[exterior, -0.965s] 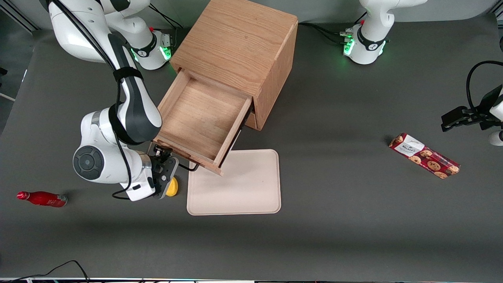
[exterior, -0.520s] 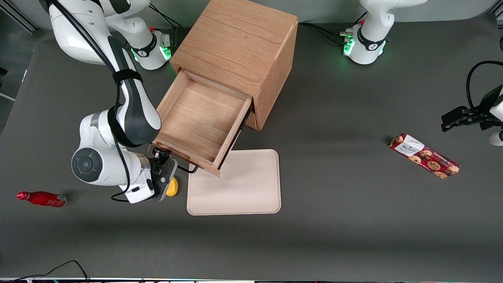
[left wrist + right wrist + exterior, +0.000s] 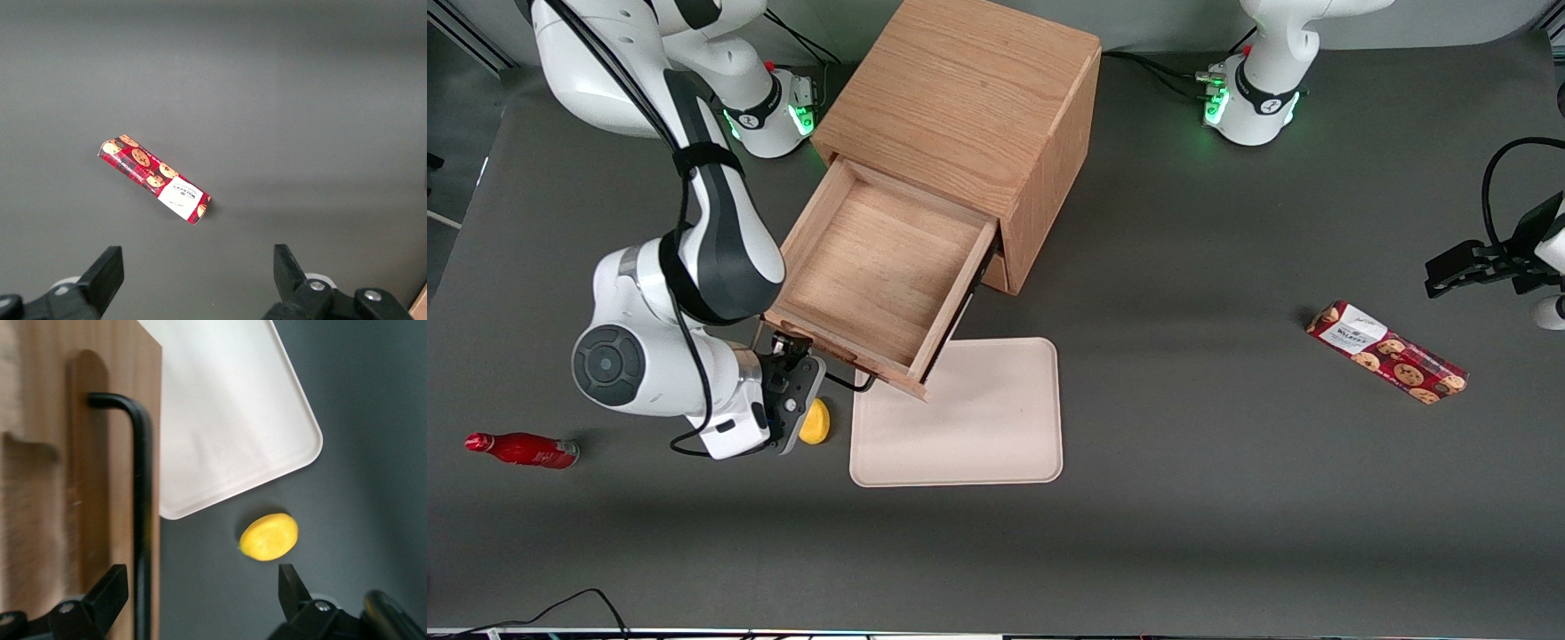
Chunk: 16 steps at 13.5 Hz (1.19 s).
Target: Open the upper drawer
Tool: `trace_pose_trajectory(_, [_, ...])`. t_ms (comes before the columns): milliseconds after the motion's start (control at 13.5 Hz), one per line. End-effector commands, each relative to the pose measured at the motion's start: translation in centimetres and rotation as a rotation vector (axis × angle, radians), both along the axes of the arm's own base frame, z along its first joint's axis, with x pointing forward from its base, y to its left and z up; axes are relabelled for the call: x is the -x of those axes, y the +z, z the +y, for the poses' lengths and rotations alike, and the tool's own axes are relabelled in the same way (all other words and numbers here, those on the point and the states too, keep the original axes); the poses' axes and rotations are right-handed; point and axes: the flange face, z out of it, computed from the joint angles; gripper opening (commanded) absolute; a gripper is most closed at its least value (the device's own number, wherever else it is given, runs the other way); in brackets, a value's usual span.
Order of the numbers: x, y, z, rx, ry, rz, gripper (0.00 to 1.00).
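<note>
The gripper (image 3: pixel 793 380), fingers spread and holding nothing, is still at the dark bar handle (image 3: pixel 141 513). The upper drawer (image 3: pixel 871 276) stands pulled well out of the cabinet (image 3: pixel 969 107), so the opening looks done.

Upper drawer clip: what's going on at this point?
The upper drawer of the wooden cabinet is pulled well out, and what shows of its inside is bare. The right arm's gripper sits open at the drawer's dark bar handle, fingers spread wide and not clamped on it. A yellow lemon-like object lies on the table beside the beige tray.
</note>
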Motion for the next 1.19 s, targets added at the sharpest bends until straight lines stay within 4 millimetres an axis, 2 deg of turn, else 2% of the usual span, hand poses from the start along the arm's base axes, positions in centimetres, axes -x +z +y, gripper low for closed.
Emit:
trace_pose_trajectory(0, [0.5,2.9,-0.1,0.008,-0.02,0.01,1.0])
trace_pose_trajectory(149, [1.3,5.7,-0.5,0.007,-0.06,0.014,1.0])
trace_pose_trajectory(446, [5.3,13.1,-1.9,0.044,-0.4,0.057,1.0])
trace_pose_trajectory(520, [6.3,14.4,-2.4,0.056,-0.481,0.055,1.0])
trace_pose_trajectory(668, [8.5,16.0,-3.8,0.081,-0.636,0.07,1.0])
trace_pose_trajectory(817, [11.3,18.5,-5.3,0.193,-0.875,-0.009,1.0])
trace_pose_trajectory(891, [13.0,19.4,-4.8,0.223,-0.933,-0.063,1.0])
trace_pose_trajectory(965, [14.3,19.8,-5.7,0.248,-0.958,-0.106,1.0])
trace_pose_trajectory(1114, [15.5,19.5,-9.6,0.251,-1.008,-0.097,1.0])
